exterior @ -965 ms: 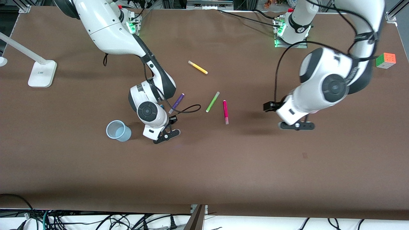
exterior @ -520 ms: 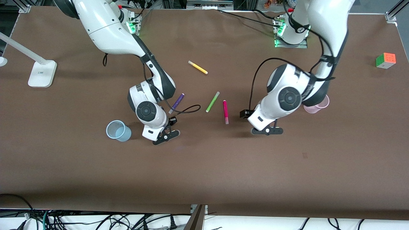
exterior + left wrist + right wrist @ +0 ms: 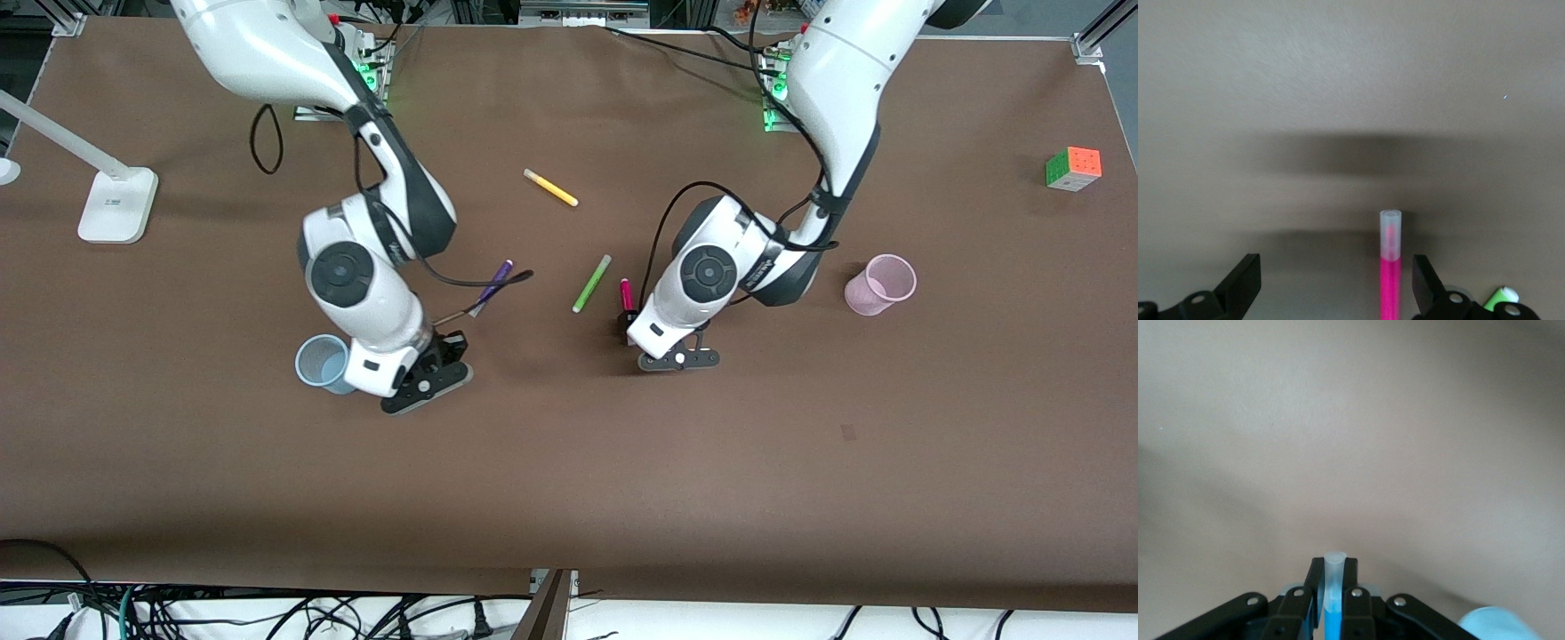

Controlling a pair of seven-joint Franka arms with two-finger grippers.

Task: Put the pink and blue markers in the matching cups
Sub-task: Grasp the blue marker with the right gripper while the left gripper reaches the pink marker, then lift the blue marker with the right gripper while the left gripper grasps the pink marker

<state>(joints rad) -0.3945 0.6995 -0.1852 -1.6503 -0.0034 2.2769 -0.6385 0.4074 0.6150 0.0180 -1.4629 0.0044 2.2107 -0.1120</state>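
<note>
The blue marker [image 3: 1332, 603], pale cap outward, is clamped level in my shut right gripper [image 3: 1331, 577]. In the front view that gripper [image 3: 425, 384] hangs just beside the pale blue cup [image 3: 323, 363], whose rim also shows in the right wrist view [image 3: 1491, 623]; the marker itself is hidden under the hand there. My left gripper [image 3: 680, 358] hovers open over the pink marker [image 3: 625, 292], which lies on the table. In the left wrist view the pink marker [image 3: 1389, 267] lies between the spread fingers [image 3: 1423, 283], close to one of them. The pale pink cup [image 3: 880, 284] stands upright toward the left arm's end.
A lime-green pen [image 3: 591, 283] lies right beside the pink marker, a purple pen [image 3: 492, 286] near the right arm, a yellow pen [image 3: 550, 188] farther from the camera. A colour cube [image 3: 1073, 168] and a white lamp base [image 3: 116, 204] sit at the table's ends.
My left arm swung from over the pink cup toward the middle and now hangs over the pink marker. My right hand shifted toward the blue cup, still shut.
</note>
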